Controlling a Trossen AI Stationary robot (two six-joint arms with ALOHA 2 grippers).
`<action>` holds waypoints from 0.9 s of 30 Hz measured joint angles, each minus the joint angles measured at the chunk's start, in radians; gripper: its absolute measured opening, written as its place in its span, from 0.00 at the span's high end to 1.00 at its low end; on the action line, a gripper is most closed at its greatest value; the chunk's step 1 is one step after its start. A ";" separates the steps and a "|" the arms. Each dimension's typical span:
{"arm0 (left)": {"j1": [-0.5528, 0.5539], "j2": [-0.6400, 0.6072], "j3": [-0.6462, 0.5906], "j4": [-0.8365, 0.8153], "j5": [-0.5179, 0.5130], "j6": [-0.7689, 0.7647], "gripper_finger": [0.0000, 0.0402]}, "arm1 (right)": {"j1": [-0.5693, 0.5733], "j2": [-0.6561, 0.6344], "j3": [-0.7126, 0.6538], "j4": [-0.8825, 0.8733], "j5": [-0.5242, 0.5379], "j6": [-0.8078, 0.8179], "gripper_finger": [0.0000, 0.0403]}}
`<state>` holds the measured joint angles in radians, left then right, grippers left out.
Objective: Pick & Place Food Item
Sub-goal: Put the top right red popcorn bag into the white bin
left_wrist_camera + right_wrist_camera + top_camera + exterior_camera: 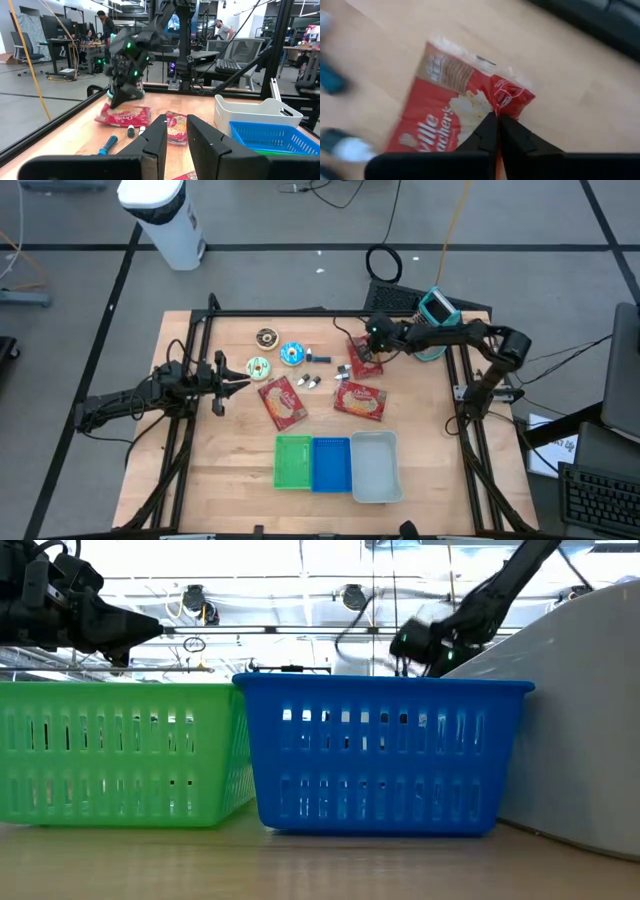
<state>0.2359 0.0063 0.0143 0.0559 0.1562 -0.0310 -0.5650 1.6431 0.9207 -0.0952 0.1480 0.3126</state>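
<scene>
A red popcorn packet point(445, 117) lies at the table's far right point(362, 360), with my right gripper point(497, 120) shut on it; the same packet shows in the left wrist view point(122, 116). Two more red packets point(283, 402) point(360, 400) lie flat mid-table. Three small round donuts point(267, 337) point(292, 354) point(259, 367) rest on the wood beyond them. My left gripper point(175, 125) waits level at the table's left side point(235, 380), a narrow gap between its fingers and nothing in it. My right gripper pinches the packet's crumpled end point(509, 100), near a corner, between its two fingers. The fingers slant down at it from the table's right side. The packet's other end point(437, 60) still lies on the table.
A green bin point(293, 462), a blue bin point(331, 463) and a white bin point(375, 466) stand side by side near the front edge. Small items point(320, 356) lie between the donuts and packets. Black frame rails point(300, 313) border the table.
</scene>
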 joint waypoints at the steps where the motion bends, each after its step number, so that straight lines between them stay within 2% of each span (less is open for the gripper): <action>1: 0.000 0.000 0.000 0.000 0.000 0.000 0.82 | 0.008 -0.027 0.000 0.001 0.001 -0.010 1.00; 8: 0.000 0.000 0.000 0.000 0.000 0.000 0.82 | 0.103 -0.238 0.001 -0.035 0.012 -0.029 1.00; 14: 0.000 0.000 0.000 0.000 0.000 0.000 0.82 | 0.246 -0.429 0.002 -0.110 0.107 -0.046 1.00; 22: 0.000 0.000 0.000 0.000 0.000 0.000 0.82 | 0.527 -0.649 -0.053 -0.134 0.255 0.014 1.00; 27: 0.000 0.000 0.000 0.000 0.000 0.000 0.82 | 0.758 -0.723 -0.124 -0.097 0.436 0.093 1.00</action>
<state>0.2358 0.0063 0.0144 0.0559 0.1561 -0.0308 0.1927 0.9198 0.7970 -0.1920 0.5835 0.4054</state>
